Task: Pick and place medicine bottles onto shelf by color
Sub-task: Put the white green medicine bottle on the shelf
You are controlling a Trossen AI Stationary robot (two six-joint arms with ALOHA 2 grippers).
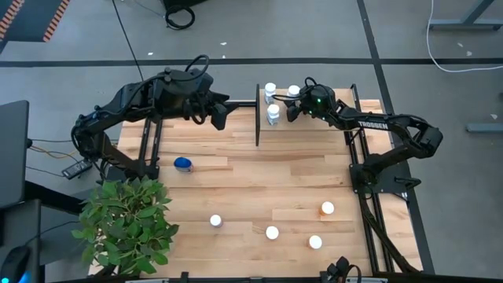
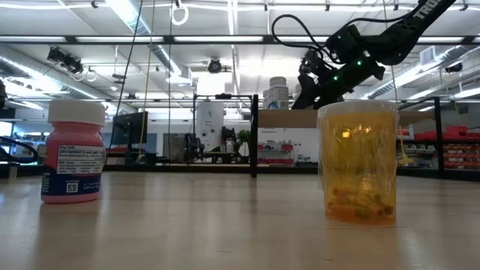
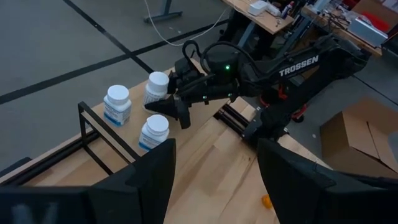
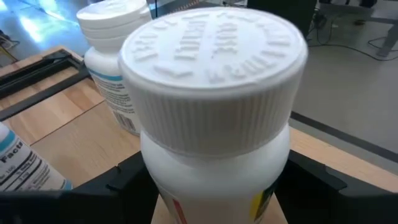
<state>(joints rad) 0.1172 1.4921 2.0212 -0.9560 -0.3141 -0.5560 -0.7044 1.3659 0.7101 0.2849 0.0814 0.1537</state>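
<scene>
High view — the right end effector [image 1: 292, 103] sits at the shelf [image 1: 314, 134], fingers spread around a white bottle [image 1: 293, 92]. Two more stand beside it. Left end effector [image 1: 220, 118] — spread, empty.

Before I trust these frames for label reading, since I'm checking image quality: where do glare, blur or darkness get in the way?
Low view: ceiling strip lights glare behind the translucent orange bottle, which glows backlit; the pink bottle with a white cap has a legible label area. Right wrist view: the white ribbed-cap bottle fills the frame, and the label at the frame edge is soft. Left wrist view: dim, own fingers dark.
</scene>
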